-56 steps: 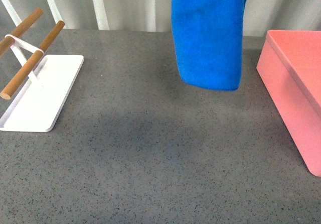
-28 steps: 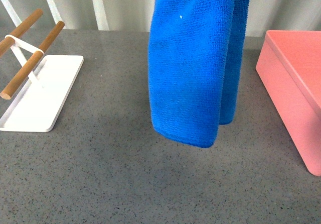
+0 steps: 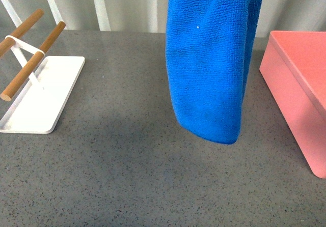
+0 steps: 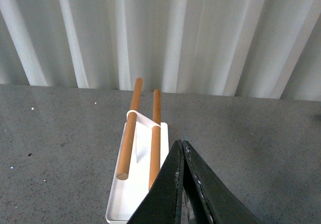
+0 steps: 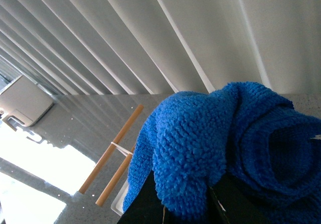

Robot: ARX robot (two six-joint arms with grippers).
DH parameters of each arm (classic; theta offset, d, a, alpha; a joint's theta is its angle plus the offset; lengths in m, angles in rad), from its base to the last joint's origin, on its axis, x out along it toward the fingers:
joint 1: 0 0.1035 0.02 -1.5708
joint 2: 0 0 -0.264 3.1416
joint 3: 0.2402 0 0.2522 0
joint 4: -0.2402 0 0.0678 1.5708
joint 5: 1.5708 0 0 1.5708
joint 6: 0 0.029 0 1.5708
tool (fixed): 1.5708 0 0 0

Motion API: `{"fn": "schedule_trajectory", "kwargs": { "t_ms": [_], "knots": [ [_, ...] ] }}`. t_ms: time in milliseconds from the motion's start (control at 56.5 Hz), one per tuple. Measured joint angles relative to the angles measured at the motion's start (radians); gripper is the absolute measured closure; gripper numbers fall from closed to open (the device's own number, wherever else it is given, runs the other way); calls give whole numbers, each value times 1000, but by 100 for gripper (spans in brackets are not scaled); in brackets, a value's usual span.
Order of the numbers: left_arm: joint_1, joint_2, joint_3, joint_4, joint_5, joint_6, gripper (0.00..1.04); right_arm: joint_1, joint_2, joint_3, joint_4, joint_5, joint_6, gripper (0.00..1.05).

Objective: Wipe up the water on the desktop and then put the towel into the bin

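The blue fluffy towel (image 3: 209, 64) hangs from above the frame in the front view. Its lower edge is in the air over the speckled grey desktop (image 3: 127, 181), left of the pink bin (image 3: 300, 89). In the right wrist view my right gripper (image 5: 188, 204) is shut on a bunched fold of the towel (image 5: 200, 143), which covers most of the fingers. My left gripper (image 4: 181, 143) is shut with nothing in it, held above the desktop (image 4: 60, 128). I cannot make out any water on the desktop. Only a small black piece of an arm shows in the front view, at the top right corner.
A flat white tray (image 3: 46, 100) with wooden bars (image 3: 30, 64) stands at the left of the desktop; the same tray (image 4: 125, 199) lies just beyond my left fingertips. A white ribbed wall (image 3: 127, 5) runs along the back edge.
The hanging towel has come lower and nearer the camera. Over the last half second it swung to the right, towards the bin.
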Motion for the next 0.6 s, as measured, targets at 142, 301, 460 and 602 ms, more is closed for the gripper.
{"fn": "schedule_trajectory", "kwargs": {
  "t_ms": [142,301,460,602],
  "knots": [
    [0,-101,-6,-88,0,0,101,-5,0,-2,-1,11,-6,97],
    [0,-211,-6,-184,0,0,101,-10,0,-2,-3,18,-7,97],
    [0,-305,-7,-270,0,0,101,-14,4,-2,-10,19,-16,97],
    [0,-385,-7,-346,0,0,101,-16,7,-2,-18,26,-23,97]
  ]
}}
